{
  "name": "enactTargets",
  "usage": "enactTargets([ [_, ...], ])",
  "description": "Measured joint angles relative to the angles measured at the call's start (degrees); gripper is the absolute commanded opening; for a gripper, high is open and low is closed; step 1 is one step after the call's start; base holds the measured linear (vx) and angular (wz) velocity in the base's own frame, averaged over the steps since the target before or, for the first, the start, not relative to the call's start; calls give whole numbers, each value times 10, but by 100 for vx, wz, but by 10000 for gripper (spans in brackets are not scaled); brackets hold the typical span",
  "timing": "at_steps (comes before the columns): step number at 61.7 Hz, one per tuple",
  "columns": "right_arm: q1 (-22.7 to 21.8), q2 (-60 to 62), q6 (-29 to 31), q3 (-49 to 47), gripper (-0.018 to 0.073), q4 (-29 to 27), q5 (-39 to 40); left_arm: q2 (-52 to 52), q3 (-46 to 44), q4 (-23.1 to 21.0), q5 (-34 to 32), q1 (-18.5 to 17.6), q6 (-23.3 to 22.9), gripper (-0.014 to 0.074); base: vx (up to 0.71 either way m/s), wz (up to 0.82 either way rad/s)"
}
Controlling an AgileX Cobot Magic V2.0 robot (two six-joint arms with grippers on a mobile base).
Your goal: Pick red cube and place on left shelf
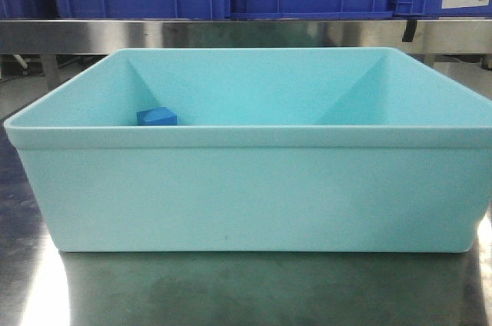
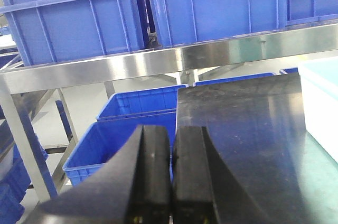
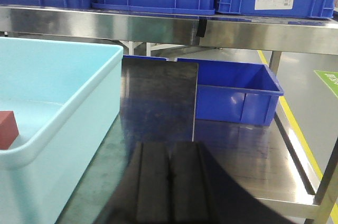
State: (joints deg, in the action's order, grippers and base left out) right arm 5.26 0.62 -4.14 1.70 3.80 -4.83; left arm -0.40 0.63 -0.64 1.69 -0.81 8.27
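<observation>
The red cube [image 3: 7, 128] lies inside the pale teal tub [image 3: 79, 110], seen at the left edge of the right wrist view; in the front view the tub's near wall [image 1: 246, 195] hides it. The steel shelf rail [image 2: 132, 65] with blue crates [image 2: 79, 23] on it crosses the upper part of the left wrist view. My left gripper [image 2: 171, 174] is shut and empty, above the worktable's left end. My right gripper [image 3: 169, 182] is shut and empty, above the worktable to the right of the tub.
A small blue cube [image 1: 157, 117] sits in the tub at its left. Blue crates [image 3: 237, 94] stand low behind the worktable [image 3: 158, 102]. The tub's white-looking corner [image 2: 319, 102] shows at the right of the left wrist view.
</observation>
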Motion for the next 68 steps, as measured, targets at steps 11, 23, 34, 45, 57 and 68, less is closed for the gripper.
enactTargets([
  [11, 0, 0, 0, 0, 49, 0, 0, 0, 0, 0, 0, 0, 0, 106, 0, 0],
  [23, 0, 0, 0, 0, 49, 0, 0, 0, 0, 0, 0, 0, 0, 106, 0, 0],
  [34, 0, 0, 0, 0, 49, 0, 0, 0, 0, 0, 0, 0, 0, 106, 0, 0],
  [45, 0, 0, 0, 0, 49, 0, 0, 0, 0, 0, 0, 0, 0, 106, 0, 0],
  [57, 0, 0, 0, 0, 49, 0, 0, 0, 0, 0, 0, 0, 0, 106, 0, 0],
  [68, 0, 0, 0, 0, 49, 0, 0, 0, 0, 0, 0, 0, 0, 106, 0, 0],
])
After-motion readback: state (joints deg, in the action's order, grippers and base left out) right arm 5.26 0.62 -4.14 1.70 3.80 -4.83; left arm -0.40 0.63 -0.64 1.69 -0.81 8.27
